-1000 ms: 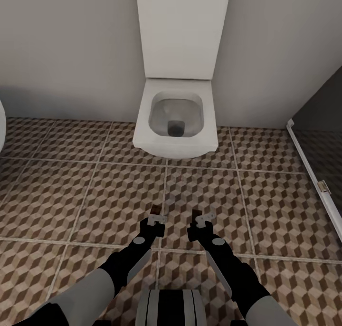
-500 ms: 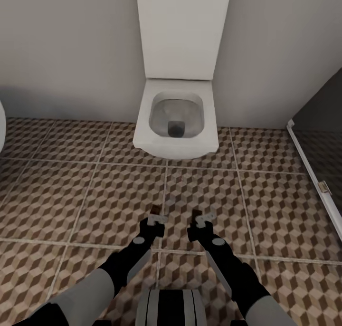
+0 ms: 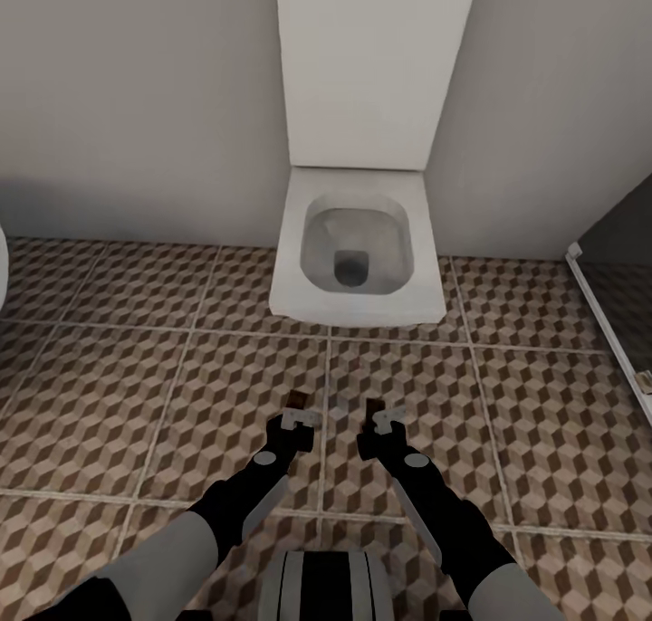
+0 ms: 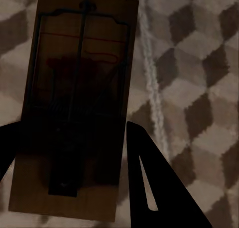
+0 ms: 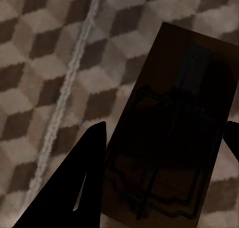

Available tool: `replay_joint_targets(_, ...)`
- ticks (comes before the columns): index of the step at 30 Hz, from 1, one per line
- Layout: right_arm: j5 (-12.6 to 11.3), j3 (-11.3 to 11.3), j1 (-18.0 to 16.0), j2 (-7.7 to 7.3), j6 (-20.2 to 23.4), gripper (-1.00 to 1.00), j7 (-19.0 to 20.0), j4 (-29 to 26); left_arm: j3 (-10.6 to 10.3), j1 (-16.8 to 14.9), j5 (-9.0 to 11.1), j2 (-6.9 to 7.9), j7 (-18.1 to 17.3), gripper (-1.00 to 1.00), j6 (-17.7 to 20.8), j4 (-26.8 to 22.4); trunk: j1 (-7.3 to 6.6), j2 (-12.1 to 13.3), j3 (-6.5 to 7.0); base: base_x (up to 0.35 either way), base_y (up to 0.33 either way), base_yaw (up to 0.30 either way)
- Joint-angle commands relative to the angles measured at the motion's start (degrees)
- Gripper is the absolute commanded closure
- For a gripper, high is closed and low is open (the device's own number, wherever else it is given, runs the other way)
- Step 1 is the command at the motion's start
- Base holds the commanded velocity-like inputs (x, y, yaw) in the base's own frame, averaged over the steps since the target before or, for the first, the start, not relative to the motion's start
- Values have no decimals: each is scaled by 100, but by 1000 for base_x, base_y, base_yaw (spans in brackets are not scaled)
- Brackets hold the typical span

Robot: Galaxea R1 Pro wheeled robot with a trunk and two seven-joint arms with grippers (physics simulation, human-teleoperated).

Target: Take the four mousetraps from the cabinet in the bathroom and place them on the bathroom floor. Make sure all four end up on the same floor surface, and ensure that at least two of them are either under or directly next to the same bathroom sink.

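Over bathroom floor [image 3: 163, 377], each claw [image 3: 300, 416] grips a mousetrap [image 4: 74, 108] btwn fingers.

Two arms, grey upper shells narrowing to black forearms (a round grey disc at each wrist), light-grey jaws; striped grey-black trunk.

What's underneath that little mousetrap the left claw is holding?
Under the mousetrap held in the left gripper lies the cube-patterned bathroom floor, with a pale grout line running beside it. The trap itself hides the patch of tile directly beneath it.
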Motion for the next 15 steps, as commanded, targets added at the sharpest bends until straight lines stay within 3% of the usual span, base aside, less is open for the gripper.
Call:
replay_joint_targets(1,-59,13,-2,-3,23,100,-34,-8,-52,-6,33,4,55,100,2,-3,0,-1,-3,67,27,0)
replay_joint_targets(7,-59,20,-2,-1,23,100,-34,-8,-180,-6,33,1,57,100,10,49,0,-1,-3,116,-9,0)
replay_joint_targets(15,-59,21,-2,-1,23,100,-34,-8,-348,-6,33,2,58,100,5,57,0,-1,-3,191,-115,0)
